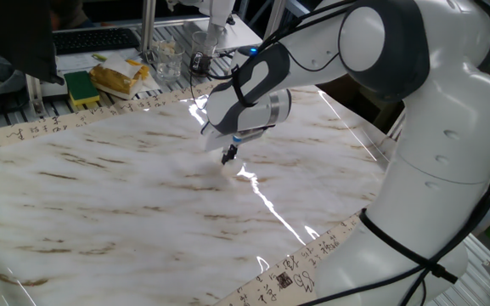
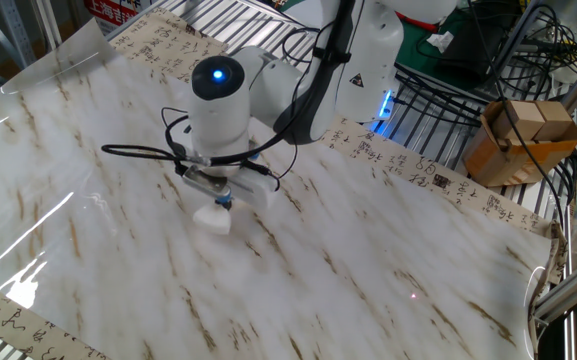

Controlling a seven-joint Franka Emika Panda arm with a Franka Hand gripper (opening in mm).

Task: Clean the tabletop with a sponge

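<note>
The tabletop [image 1: 109, 195] is a glossy white marble-look sheet with brown streaks and a beige band of black characters; it also fills the other fixed view [image 2: 368, 270]. The small white sponge [image 2: 212, 218] is held over the sheet in the gripper [image 2: 223, 203]. In one fixed view the gripper [image 1: 228, 155] points straight down with its tip on the sponge [image 1: 232, 166], which is hard to tell from the white sheet. The gripper is shut on the sponge and holds it over the tabletop.
A green-and-yellow sponge [image 1: 81, 87], a bag of bread [image 1: 119, 77] and a clear glass [image 1: 168, 58] sit on the metal rack behind the sheet. A cardboard box [image 2: 520, 140] and cables lie beyond the far edge. The arm's white base [image 1: 431, 195] stands at the right.
</note>
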